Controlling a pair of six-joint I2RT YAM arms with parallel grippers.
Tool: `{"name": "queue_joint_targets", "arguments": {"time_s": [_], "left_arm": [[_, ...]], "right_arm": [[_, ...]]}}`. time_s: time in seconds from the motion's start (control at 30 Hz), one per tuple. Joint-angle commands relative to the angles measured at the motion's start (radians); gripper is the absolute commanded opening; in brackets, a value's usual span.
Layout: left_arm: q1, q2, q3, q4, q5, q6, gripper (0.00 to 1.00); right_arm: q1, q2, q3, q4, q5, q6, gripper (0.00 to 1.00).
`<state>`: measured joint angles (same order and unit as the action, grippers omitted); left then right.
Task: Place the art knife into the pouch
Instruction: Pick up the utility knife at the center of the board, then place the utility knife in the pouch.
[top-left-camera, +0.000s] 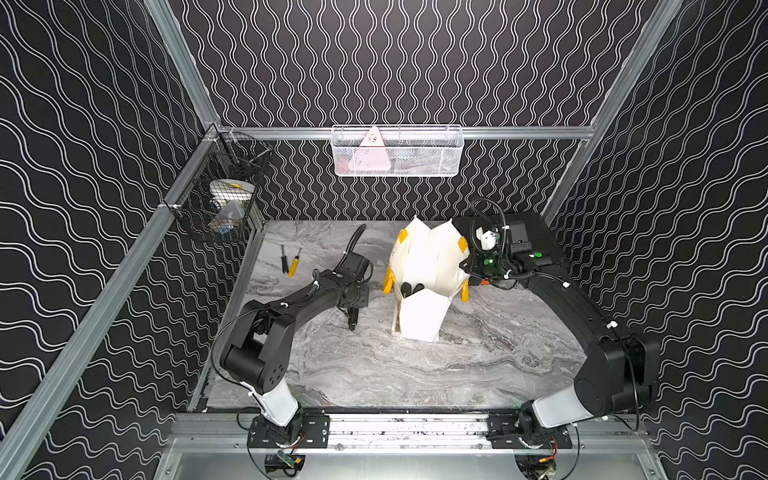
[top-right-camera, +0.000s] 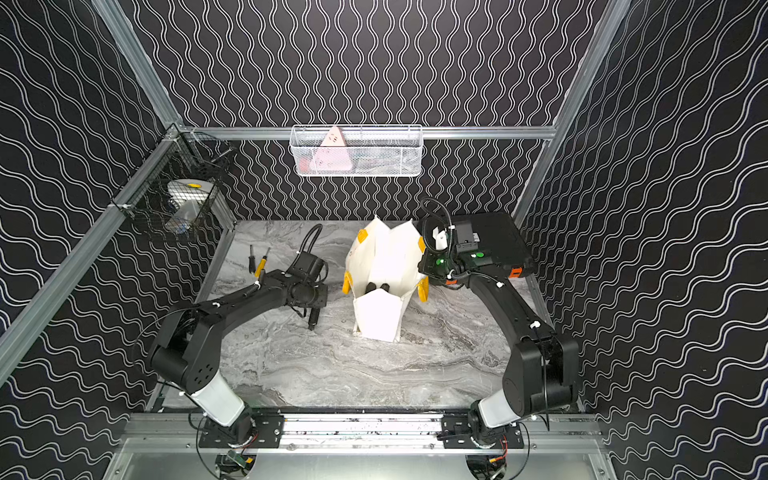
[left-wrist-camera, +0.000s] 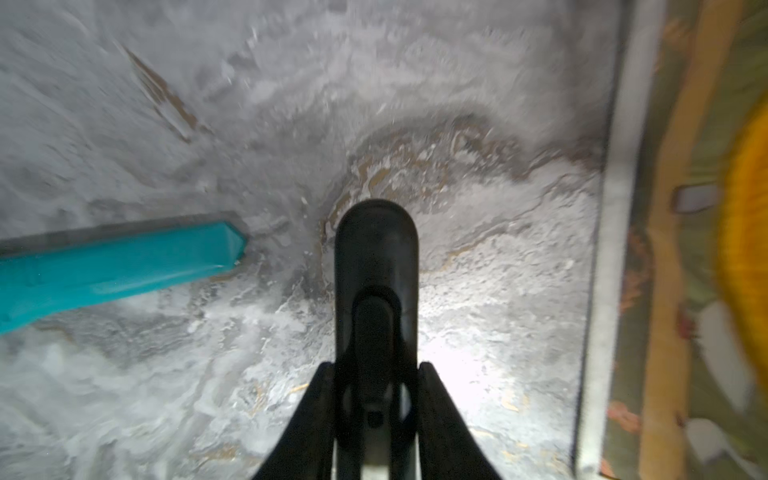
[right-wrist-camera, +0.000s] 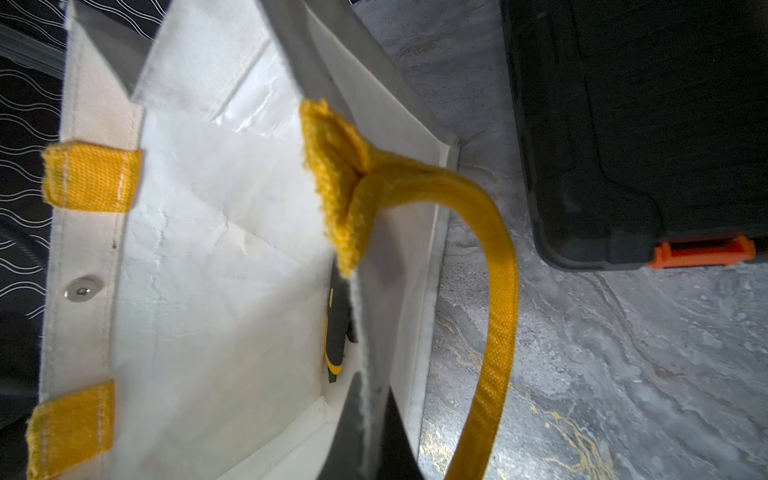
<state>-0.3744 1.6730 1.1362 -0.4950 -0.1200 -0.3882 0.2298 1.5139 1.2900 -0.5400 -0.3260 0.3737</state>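
Note:
The art knife (left-wrist-camera: 375, 266), black with a rounded end, sticks out from between my left gripper's (left-wrist-camera: 376, 365) fingers, which are shut on it. In both top views it hangs just above the marble, left of the pouch (top-left-camera: 419, 316) (top-right-camera: 378, 316). The knife (top-left-camera: 352, 322) points down from the left gripper (top-left-camera: 353, 309). The white pouch stands upright with its mouth spread open and yellow handles (right-wrist-camera: 498, 311) at the sides. My right gripper (right-wrist-camera: 374, 415) is shut on the pouch's right wall edge and holds it out. The pouch's side (left-wrist-camera: 623, 249) also shows in the left wrist view.
A teal pointed tool (left-wrist-camera: 116, 266) lies on the marble beside the left gripper. A black-and-yellow tool (right-wrist-camera: 336, 332) and two black handles (top-left-camera: 411, 287) are inside the pouch. Two screwdrivers (top-left-camera: 291, 259) lie back left. A black case (right-wrist-camera: 623, 124) stands right of the pouch.

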Motion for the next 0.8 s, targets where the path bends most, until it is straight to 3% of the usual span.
{"name": "queue_joint_targets", "arguments": {"time_s": [0.0,0.3,0.77], "left_arm": [[-0.003,-0.038,0.068,-0.070,-0.035,0.022,0.26],[-0.009,-0.127,0.332,-0.116,0.009,0.020,0.25],[-0.168,0.015,0.735,-0.145,0.059,0.053,0.24]], "right_arm": [[0.004,-0.005,0.012,0.009,-0.002,-0.007,0.00],[0.020,-0.006,0.017,0.001,0.001,-0.004,0.00],[0.055,-0.008,0.022,0.012,-0.014,-0.001,0.00]]}}
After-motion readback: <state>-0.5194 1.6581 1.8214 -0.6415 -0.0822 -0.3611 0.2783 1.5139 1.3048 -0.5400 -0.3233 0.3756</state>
